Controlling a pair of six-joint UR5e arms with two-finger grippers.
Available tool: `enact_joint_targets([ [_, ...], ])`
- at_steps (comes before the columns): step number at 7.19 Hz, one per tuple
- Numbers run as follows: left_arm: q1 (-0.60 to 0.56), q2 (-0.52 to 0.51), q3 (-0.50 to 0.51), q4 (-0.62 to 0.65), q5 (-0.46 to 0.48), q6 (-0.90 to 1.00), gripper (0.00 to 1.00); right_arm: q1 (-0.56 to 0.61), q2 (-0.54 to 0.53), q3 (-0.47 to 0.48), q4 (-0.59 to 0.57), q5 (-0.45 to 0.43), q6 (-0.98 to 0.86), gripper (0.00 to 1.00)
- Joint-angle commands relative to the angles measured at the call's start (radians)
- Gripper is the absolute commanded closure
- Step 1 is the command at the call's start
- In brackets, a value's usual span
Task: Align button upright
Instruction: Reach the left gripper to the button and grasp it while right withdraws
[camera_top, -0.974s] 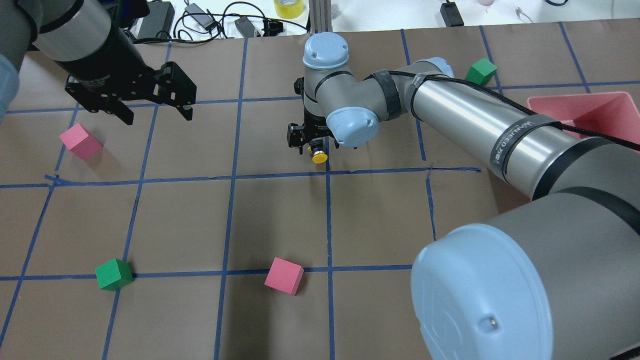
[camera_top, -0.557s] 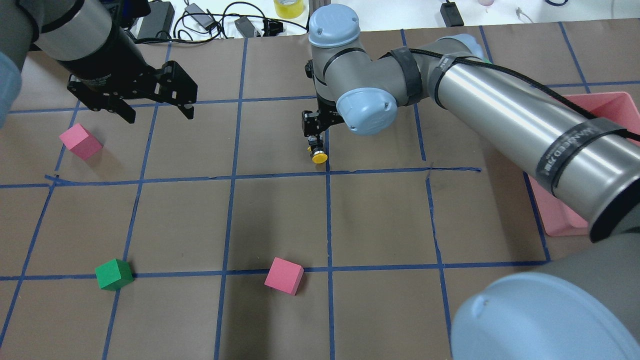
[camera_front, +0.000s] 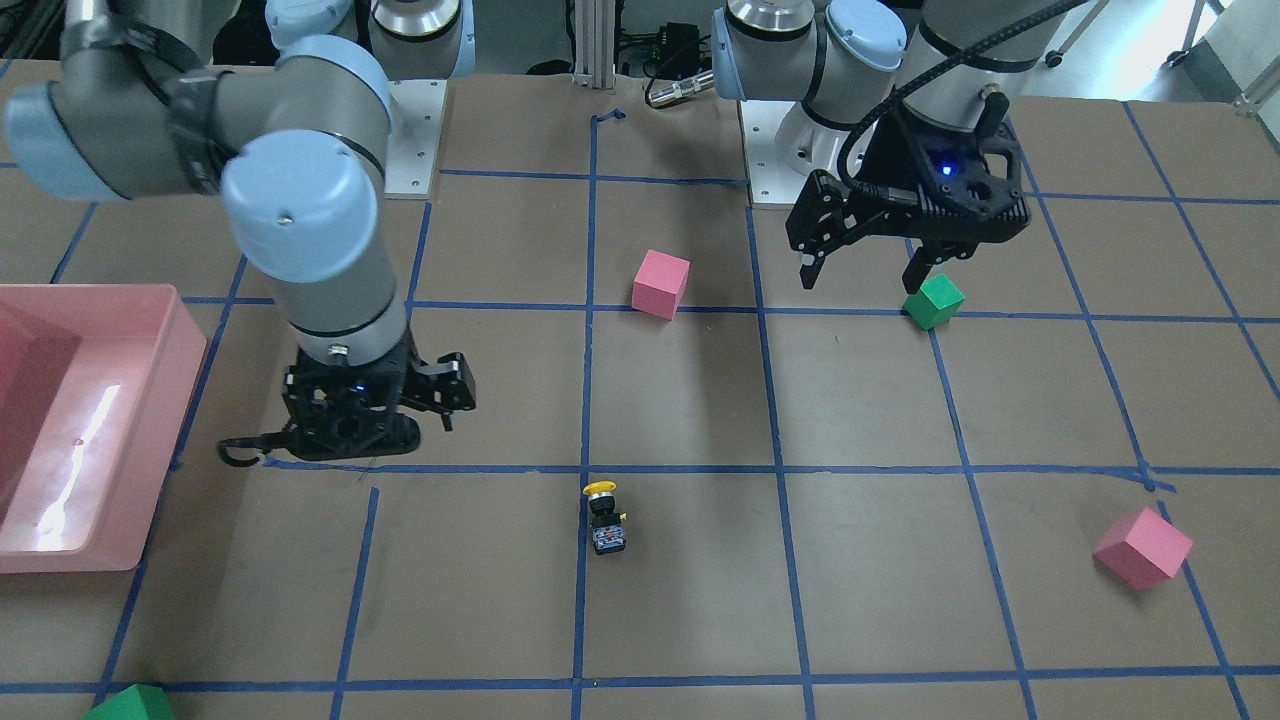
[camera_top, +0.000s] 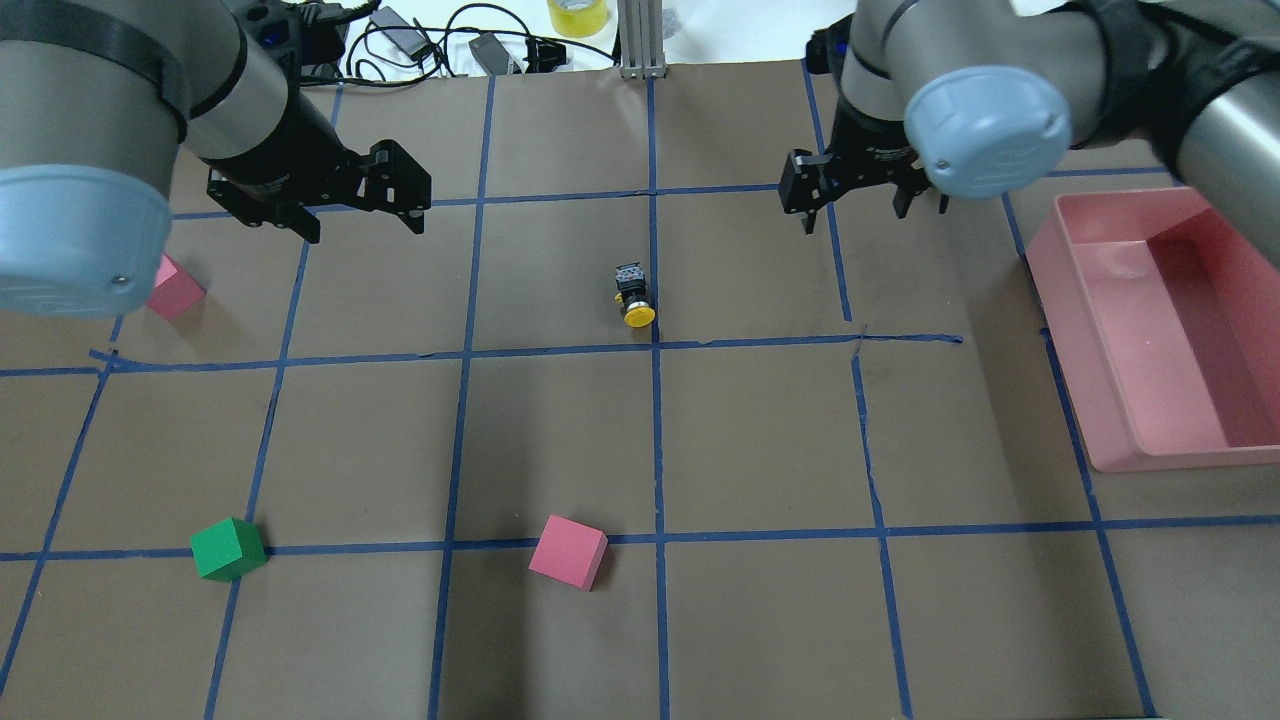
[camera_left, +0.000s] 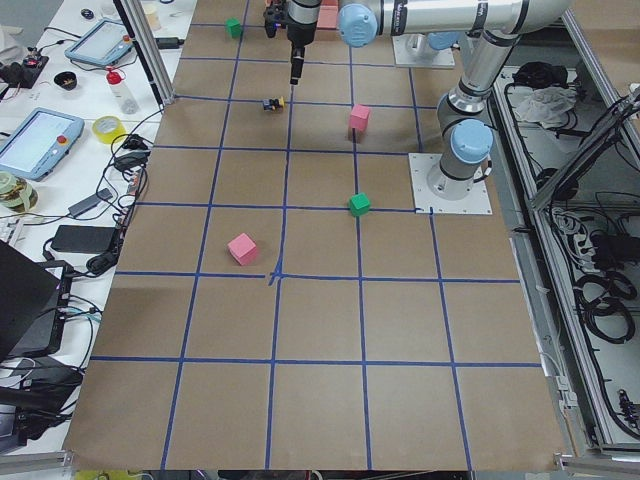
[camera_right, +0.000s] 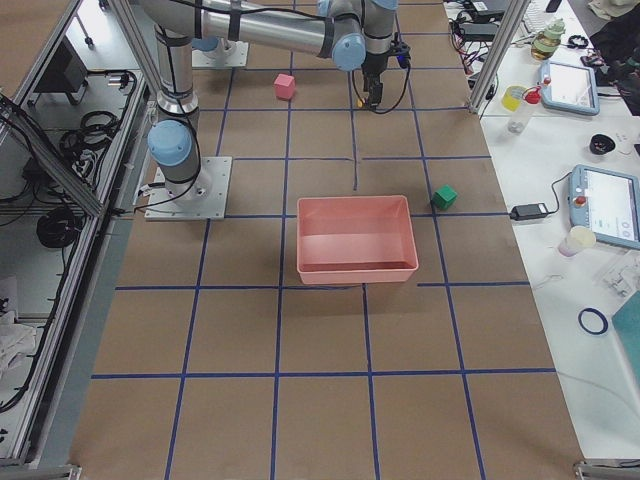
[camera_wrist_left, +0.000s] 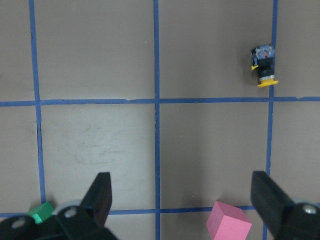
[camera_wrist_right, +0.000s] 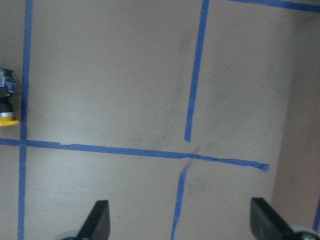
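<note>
Right gripper (camera_wrist_right: 181, 220) wide open, clear of button (camera_top: 634, 296)

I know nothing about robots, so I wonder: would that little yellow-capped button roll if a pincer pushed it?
The button lies on its side, so its round yellow cap would probably make it swing in an arc if pushed. Its boxy grey base likely resists rolling and offers flat faces to grip. It looks rigid.
</note>
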Motion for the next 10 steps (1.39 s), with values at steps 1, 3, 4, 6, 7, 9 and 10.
enact_joint_targets([
  [1,-0.066,-0.117,-0.029,0.178,-0.002,-0.09,0.0,-0.084,-0.094,0.006,0.115,-0.014,-0.158,0.0],
  [3,-0.187,-0.246,-0.029,0.321,0.012,-0.263,0.0,-0.164,-0.111,0.004,0.183,-0.001,-0.281,0.0],
  [4,-0.227,-0.298,-0.03,0.358,0.016,-0.335,0.0,-0.166,-0.123,0.004,0.206,-0.005,-0.278,0.0],
  [6,-0.299,-0.396,-0.039,0.455,0.045,-0.45,0.01,-0.17,-0.127,0.001,0.203,0.021,-0.258,0.0],
  [7,-0.331,-0.448,-0.039,0.525,0.058,-0.539,0.02,-0.166,-0.139,-0.006,0.212,0.02,-0.228,0.0],
  [9,-0.383,-0.542,-0.036,0.605,0.145,-0.598,0.11,-0.172,-0.174,-0.008,0.238,0.024,-0.2,0.0],
  [10,-0.396,-0.561,-0.03,0.619,0.15,-0.612,0.11,-0.17,-0.186,-0.013,0.249,0.1,-0.127,0.0],
])
